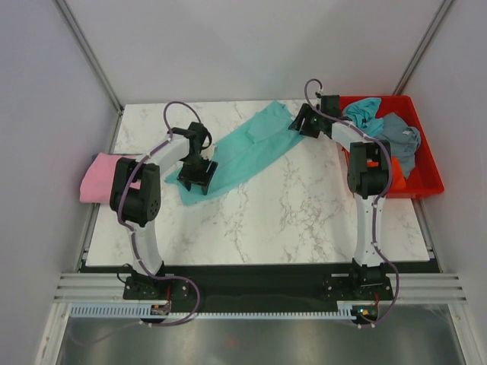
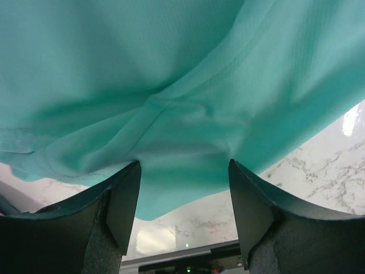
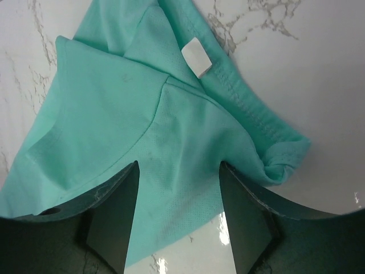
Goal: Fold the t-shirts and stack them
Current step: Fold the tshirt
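Note:
A teal-green t-shirt [image 1: 243, 152] lies stretched diagonally across the back of the marble table. My left gripper [image 1: 196, 173] is open over its lower left end; in the left wrist view [image 2: 183, 165] the teal-green cloth [image 2: 171, 85] lies between and beyond the spread fingers. My right gripper [image 1: 304, 122] is open over the upper right end; in the right wrist view [image 3: 178, 165] the teal-green shirt [image 3: 114, 114] shows its collar with a white label [image 3: 197, 60]. A pink t-shirt [image 1: 103, 179] lies folded at the left edge.
A red tray [image 1: 426, 163] at the back right holds a light blue t-shirt [image 1: 364, 114], a grey-blue t-shirt [image 1: 399, 137] and an orange one [image 1: 396, 179]. The marble table [image 1: 266, 220] ends at white walls on both sides and behind.

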Controlling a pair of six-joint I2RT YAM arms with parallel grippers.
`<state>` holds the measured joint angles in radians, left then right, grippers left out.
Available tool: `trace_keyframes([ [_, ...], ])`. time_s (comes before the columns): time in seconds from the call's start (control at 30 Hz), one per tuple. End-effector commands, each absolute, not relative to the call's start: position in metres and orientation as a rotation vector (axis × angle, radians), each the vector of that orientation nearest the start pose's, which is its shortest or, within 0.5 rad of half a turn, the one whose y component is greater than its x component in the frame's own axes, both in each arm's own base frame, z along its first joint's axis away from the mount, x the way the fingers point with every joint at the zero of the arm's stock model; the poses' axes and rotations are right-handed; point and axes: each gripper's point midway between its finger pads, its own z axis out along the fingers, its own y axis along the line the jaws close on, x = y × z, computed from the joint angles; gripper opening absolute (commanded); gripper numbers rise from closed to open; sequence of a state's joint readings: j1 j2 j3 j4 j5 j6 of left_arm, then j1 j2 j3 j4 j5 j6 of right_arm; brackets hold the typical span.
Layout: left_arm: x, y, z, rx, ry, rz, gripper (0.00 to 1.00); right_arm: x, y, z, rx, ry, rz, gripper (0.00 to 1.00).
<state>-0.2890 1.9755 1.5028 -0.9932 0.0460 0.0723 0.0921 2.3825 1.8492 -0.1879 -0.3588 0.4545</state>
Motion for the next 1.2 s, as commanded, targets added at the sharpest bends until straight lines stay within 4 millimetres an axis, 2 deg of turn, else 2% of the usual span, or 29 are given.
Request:
trace_keyframes([
  [0.0, 0.303, -0.109, 0.051, 0.641, 3.033, -0.154, 0.7, 0.607, 0.144, 0.041, 0.228, 2.289, 0.719, 0.67],
  [0.07, 0.291, -0.111, 0.048, 0.667, 3.049, -0.152, 0.7, 0.607, 0.146, 0.03, 0.234, 2.303, 0.719, 0.66],
  [0.2, 0.258, -0.124, 0.041, 0.8, 3.073, -0.144, 0.7, 0.611, 0.151, 0.026, 0.232, 2.297, 0.721, 0.67],
  [0.27, 0.253, -0.134, 0.045, 0.856, 3.044, -0.146, 0.7, 0.61, 0.155, 0.027, 0.224, 2.297, 0.726, 0.67],
  [0.3, 0.251, -0.149, 0.051, 0.925, 2.997, -0.152, 0.7, 0.61, 0.157, 0.027, 0.223, 2.296, 0.731, 0.67],
  [0.37, 0.25, -0.166, 0.062, 0.995, 2.931, -0.165, 0.7, 0.61, 0.159, 0.029, 0.215, 2.292, 0.73, 0.66],
  [0.4, 0.245, -0.183, 0.068, 1.067, 2.883, -0.175, 0.7, 0.611, 0.159, 0.03, 0.211, 2.288, 0.727, 0.67],
  [0.47, 0.241, -0.196, 0.077, 1.121, 2.832, -0.188, 0.7, 0.612, 0.159, 0.032, 0.203, 2.283, 0.718, 0.67],
  [0.5, 0.209, -0.222, 0.093, 1.277, 2.825, -0.505, 0.71, 0.611, 0.16, 0.033, 0.199, 2.283, 0.713, 0.67],
  [0.57, 0.224, -0.227, 0.108, 1.252, 2.752, -0.474, 0.72, 0.612, 0.159, 0.041, 0.184, 2.269, 0.706, 0.66],
  [0.6, 0.243, -0.23, 0.122, 1.253, 2.672, -0.407, 0.72, 0.612, 0.158, 0.044, 0.177, 2.265, 0.701, 0.67],
  [0.67, 0.268, -0.23, 0.138, 1.229, 2.596, -0.32, 0.74, 0.614, 0.157, 0.063, 0.156, 2.234, 0.695, 0.67],
  [0.7, 0.288, -0.227, 0.152, 1.173, 2.552, -0.267, 0.75, 0.612, 0.156, 0.067, 0.16, 2.232, 0.693, 0.67],
  [0.73, 0.3, -0.223, 0.155, 1.138, 2.54, -0.24, 0.76, 0.612, 0.154, 0.083, 0.159, 2.207, 0.695, 0.67],
  [0.77, 0.311, -0.218, 0.158, 1.099, 2.532, -0.208, 0.76, 0.61, 0.153, 0.09, 0.18, 2.2, 0.702, 0.67],
  [0.8, 0.331, -0.202, 0.155, 1.02, 2.545, -0.145, 0.77, 0.607, 0.151, 0.093, 0.199, 2.203, 0.705, 0.67],
  [0.83, 0.341, -0.193, 0.152, 0.98, 2.56, -0.119, 0.77, 0.606, 0.145, 0.106, 0.224, 2.182, 0.71, 0.67],
  [0.87, 0.348, -0.183, 0.149, 0.919, 2.585, -0.107, 0.76, 0.605, 0.142, 0.11, 0.277, 2.18, 0.728, 0.67],
  [0.9, 0.362, -0.165, 0.142, 0.836, 2.621, -0.088, 0.76, 0.601, 0.138, 0.107, 0.318, 2.188, 0.74, 0.67],
  [0.93, 0.366, -0.156, 0.139, 0.793, 2.639, -0.083, 0.76, 0.601, 0.129, 0.115, 0.354, 2.172, 0.749, 0.67],
  [0.97, 0.37, -0.149, 0.135, 0.75, 2.657, -0.081, 0.75, 0.598, 0.126, 0.114, 0.382, 2.176, 0.768, 0.67],
  [1.0, 0.375, -0.138, 0.132, 0.698, 2.678, -0.088, 0.75, 0.593, 0.125, 0.107, 0.457, 2.185, 0.806, 0.67],
  [1.07, 0.379, -0.129, 0.12, 0.645, 2.72, -0.101, 0.75, 0.589, 0.116, 0.105, 0.53, 2.176, 0.854, 0.66],
  [1.17, 0.386, -0.112, 0.106, 0.556, 2.77, -0.118, 0.75, 0.579, 0.114, 0.087, 0.613, 2.193, 0.916, 0.66],
])
